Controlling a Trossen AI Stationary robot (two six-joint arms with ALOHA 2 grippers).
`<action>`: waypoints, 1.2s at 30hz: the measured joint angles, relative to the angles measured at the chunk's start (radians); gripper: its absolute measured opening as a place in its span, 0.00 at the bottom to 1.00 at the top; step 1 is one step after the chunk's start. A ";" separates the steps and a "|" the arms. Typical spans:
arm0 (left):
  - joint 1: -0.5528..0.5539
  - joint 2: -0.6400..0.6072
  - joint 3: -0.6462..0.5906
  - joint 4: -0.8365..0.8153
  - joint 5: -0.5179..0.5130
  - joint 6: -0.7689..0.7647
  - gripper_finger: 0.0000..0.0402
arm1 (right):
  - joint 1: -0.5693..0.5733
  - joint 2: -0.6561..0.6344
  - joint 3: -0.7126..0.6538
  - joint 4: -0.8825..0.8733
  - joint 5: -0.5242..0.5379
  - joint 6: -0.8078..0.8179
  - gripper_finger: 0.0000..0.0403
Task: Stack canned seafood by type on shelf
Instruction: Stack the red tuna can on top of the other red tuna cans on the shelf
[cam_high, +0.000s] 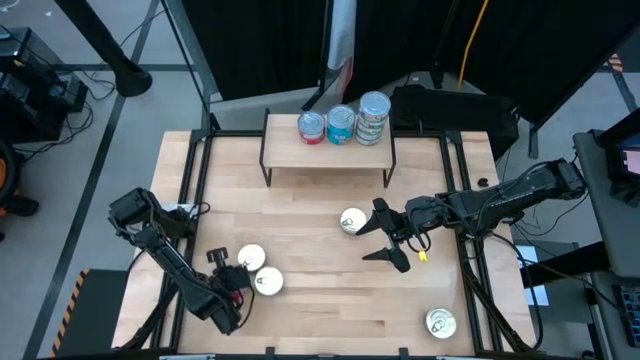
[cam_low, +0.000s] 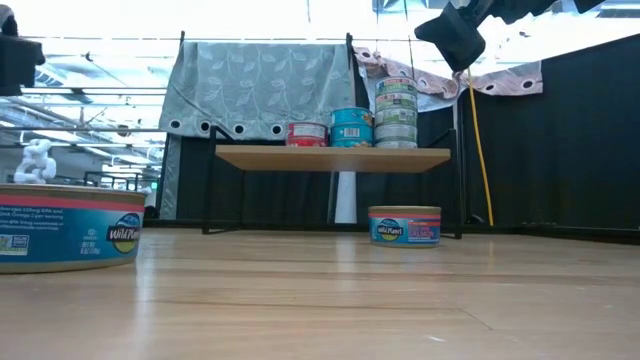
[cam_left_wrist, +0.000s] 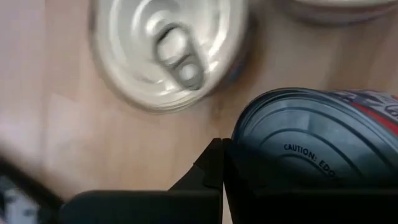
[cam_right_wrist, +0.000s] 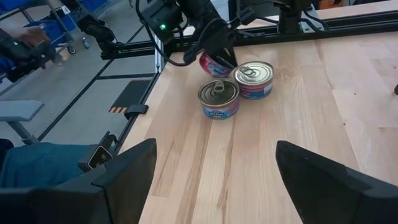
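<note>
Jaws closed, left wrist view reveals a tilted tin (cam_left_wrist: 323, 140).

The light wooden desk (cam_high: 330, 300) carries a low shelf (cam_high: 327, 152) at twelve o'clock, holding three stacks of tins (cam_high: 343, 124) side by side. One tin (cam_high: 352, 221) lies near the centre, a cluster (cam_high: 257, 272) at eight o'clock, another tin (cam_high: 441, 323) at five o'clock.
</note>
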 joint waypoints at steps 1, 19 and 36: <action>0.001 0.001 -0.001 -0.016 -0.006 0.001 0.01 | 0.000 0.000 0.000 0.000 0.000 0.000 0.79; 0.057 -0.243 -0.168 0.026 0.030 -0.008 0.01 | 0.000 0.000 0.000 -0.008 -0.021 0.001 0.79; -0.036 -0.357 -0.143 0.320 0.029 -0.031 0.01 | 0.000 0.000 0.000 -0.059 -0.026 0.008 0.79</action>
